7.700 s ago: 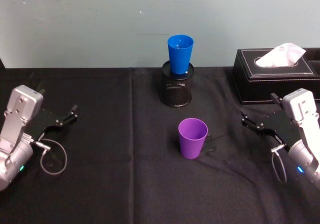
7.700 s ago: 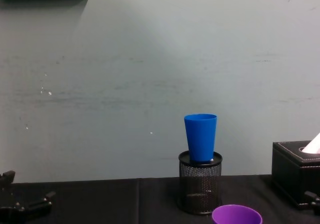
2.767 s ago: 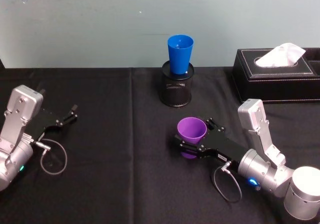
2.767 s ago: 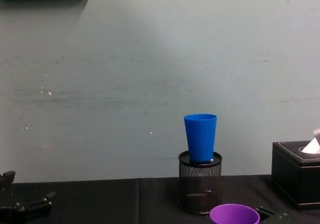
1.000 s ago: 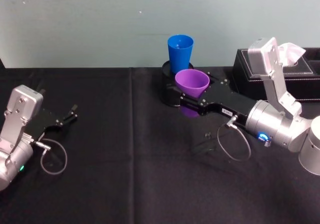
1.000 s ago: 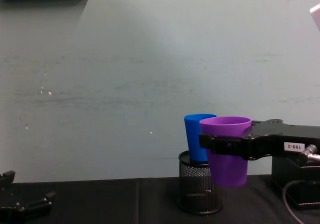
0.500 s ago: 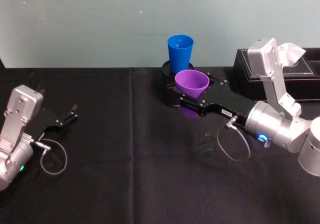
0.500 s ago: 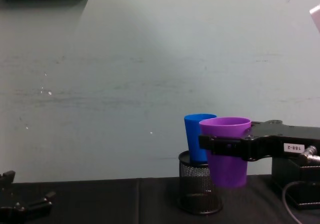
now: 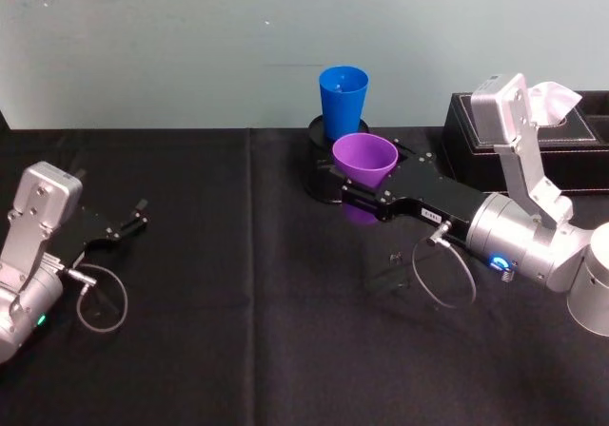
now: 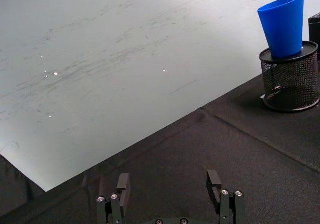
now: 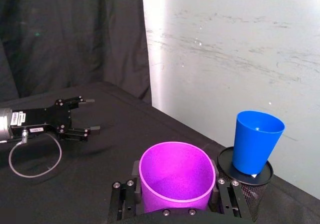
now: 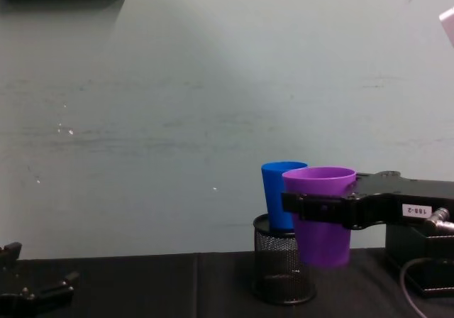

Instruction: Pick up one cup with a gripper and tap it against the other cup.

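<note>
The right claw [image 9: 373,181] reaches in from the right edge of the head view to its centre, its black fingers [image 11: 223,199] closed on either side of the purple cup [image 9: 363,160]. It holds the cup upright, clear of the black tabletop [image 9: 238,331]. In the chest view the purple cup sits at lower right, overlapping the blue cup [image 12: 275,196] behind it. The right wrist view shows a narrow gap between the two.

The blue cup stands upright on the flat top of an upturned black mesh pen holder [image 9: 320,174], upper centre of the head view. A black tissue box [image 9: 580,133] sits at the right edge. The left claw [image 9: 128,219] hangs at the left edge just above the tabletop, its fingers [image 10: 122,184] spread wide with nothing between them.
</note>
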Controlling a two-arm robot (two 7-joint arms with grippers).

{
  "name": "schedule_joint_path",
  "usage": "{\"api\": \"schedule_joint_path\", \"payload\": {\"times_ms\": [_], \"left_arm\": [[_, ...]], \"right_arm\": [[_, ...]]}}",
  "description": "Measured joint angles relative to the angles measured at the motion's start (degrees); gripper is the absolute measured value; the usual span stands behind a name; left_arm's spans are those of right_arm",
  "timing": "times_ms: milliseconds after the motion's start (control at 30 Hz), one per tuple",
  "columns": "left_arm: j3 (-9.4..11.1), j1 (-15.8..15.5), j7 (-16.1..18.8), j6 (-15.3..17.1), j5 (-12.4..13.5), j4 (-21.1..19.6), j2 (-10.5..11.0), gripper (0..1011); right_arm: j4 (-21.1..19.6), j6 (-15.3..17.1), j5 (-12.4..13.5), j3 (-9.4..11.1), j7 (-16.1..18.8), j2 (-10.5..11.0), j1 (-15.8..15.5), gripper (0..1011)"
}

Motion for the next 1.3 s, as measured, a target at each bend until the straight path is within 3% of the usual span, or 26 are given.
{"api": "schedule_joint_path", "payload": {"times_ms": [1300], "left_arm": [[0.0,0.0,0.0,0.0,0.0,0.0,0.0,1000]], "right_arm": [[0.0,0.0,0.0,0.0,0.1,0.0,0.0,741]]}}
